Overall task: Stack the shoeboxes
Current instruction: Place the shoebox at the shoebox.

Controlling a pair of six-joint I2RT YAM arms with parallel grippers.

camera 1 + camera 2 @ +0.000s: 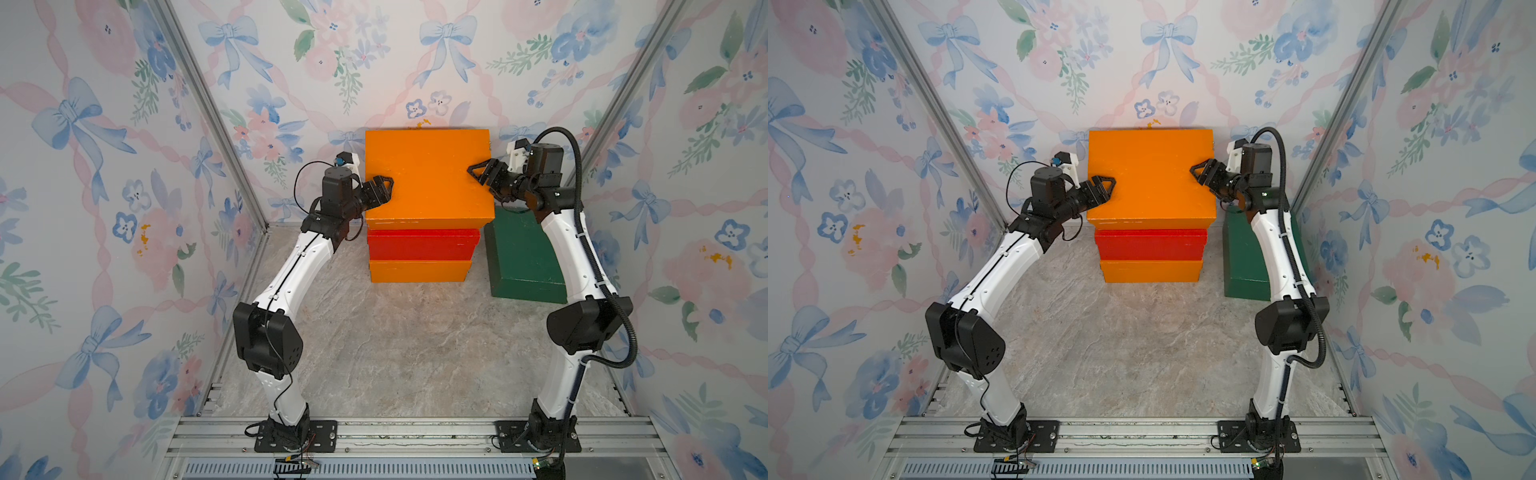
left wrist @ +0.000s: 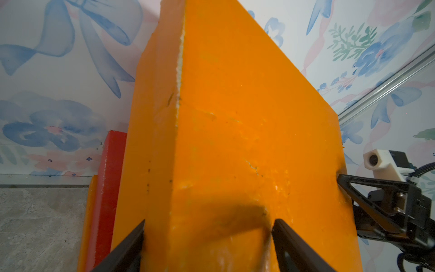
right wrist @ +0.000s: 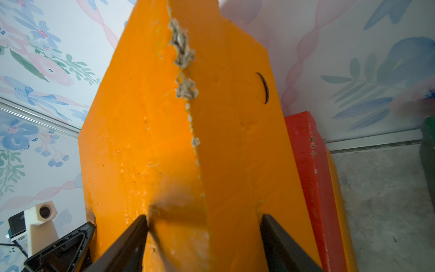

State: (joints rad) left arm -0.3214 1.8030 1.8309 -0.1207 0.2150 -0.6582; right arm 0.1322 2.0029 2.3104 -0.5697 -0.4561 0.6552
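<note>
**Now both grippers clamp the top orange box**

Up at the back of the table (image 1: 395, 353), near the wall (image 1: 374, 83), three boxes sit in one column: the top orange box (image 1: 428, 178), under it the red box (image 1: 422, 245), and at the bottom the low orange box (image 1: 419, 271), which rests on the table. Both top views show the same order.

The left gripper (image 1: 386, 191) grasps the top orange box at the middle of its left edge. In the left wrist view its fingers (image 2: 131, 242) press on either side of that edge, with the box filling the gap between them. The right gripper (image 1: 473, 172) grasps the opposite edge the same way. Its fingers (image 3: 277, 235) are clenched on the box from both sides in the right wrist view.

The top orange box is tilted up at the back and juts out past the red box on every visible side. Whether it rests on the red box or hangs just above it, I cannot tell.

Paint has chipped along one corner edge of the held box, baring grey card.

The green box (image 1: 521, 253) lies on the table just right of the column, apart from it and partly under the right arm.
</note>
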